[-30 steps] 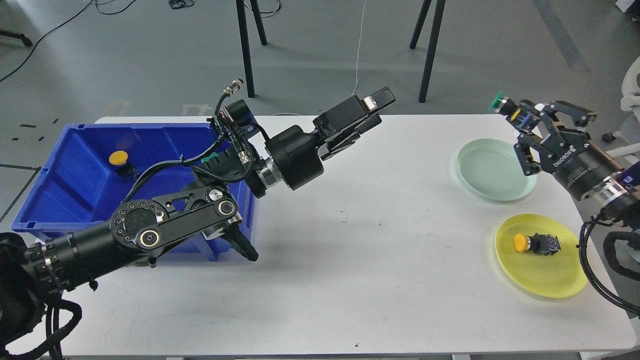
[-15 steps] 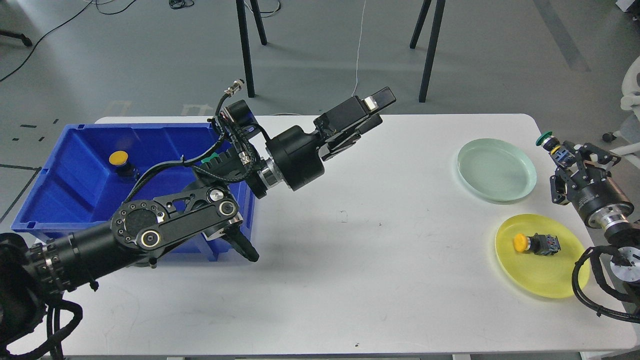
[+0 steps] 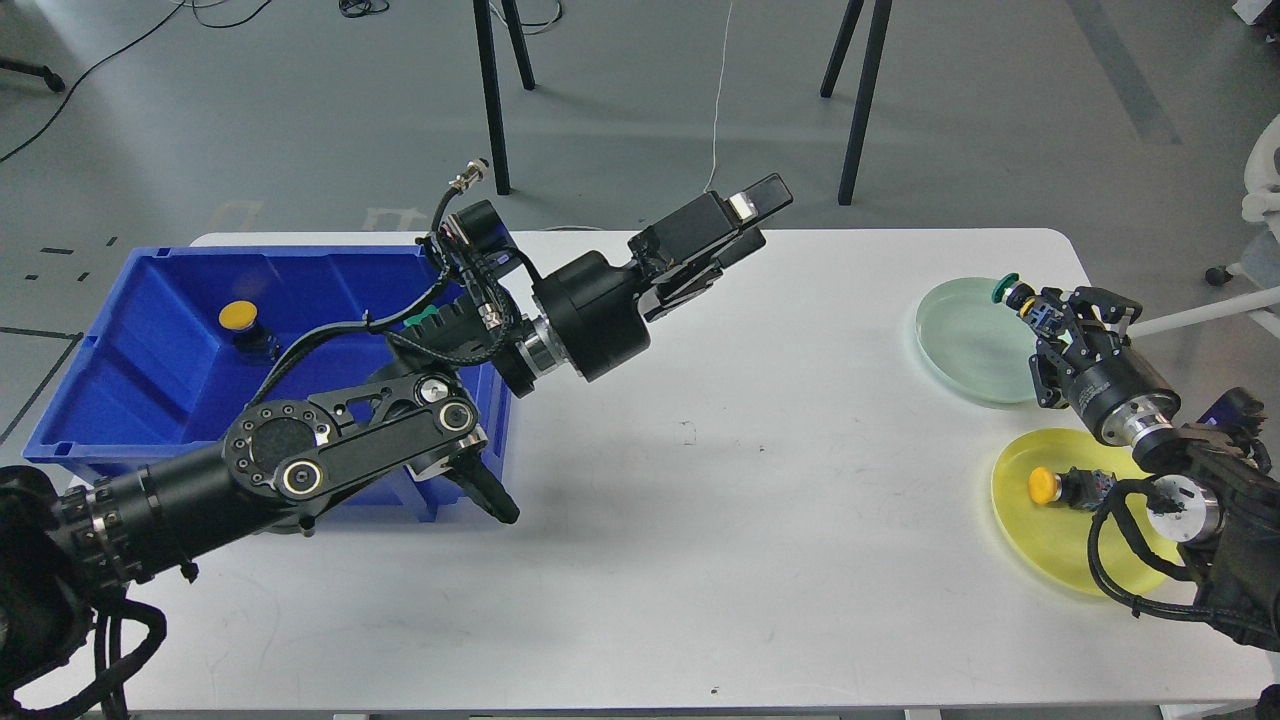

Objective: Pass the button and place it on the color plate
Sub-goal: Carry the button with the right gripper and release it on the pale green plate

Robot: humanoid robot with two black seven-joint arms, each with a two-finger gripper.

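My right gripper (image 3: 1035,312) is shut on a green-capped button (image 3: 1006,291) and holds it over the right part of the pale green plate (image 3: 965,345). A yellow-capped button (image 3: 1045,485) lies on its side on the yellow plate (image 3: 1050,545), partly behind my right arm. Another yellow-capped button (image 3: 238,318) stands in the blue bin (image 3: 120,400) at the left. My left gripper (image 3: 752,222) is raised above the table's back middle, its fingers wide apart and empty.
The left arm stretches over the bin's right end. Table legs and cables stand on the floor behind the table. The white table (image 3: 780,520) has its front edge near the view's bottom.
My right gripper, holding the green button, has come down from high at the far right and moved left to the green plate. The left arm has not moved.
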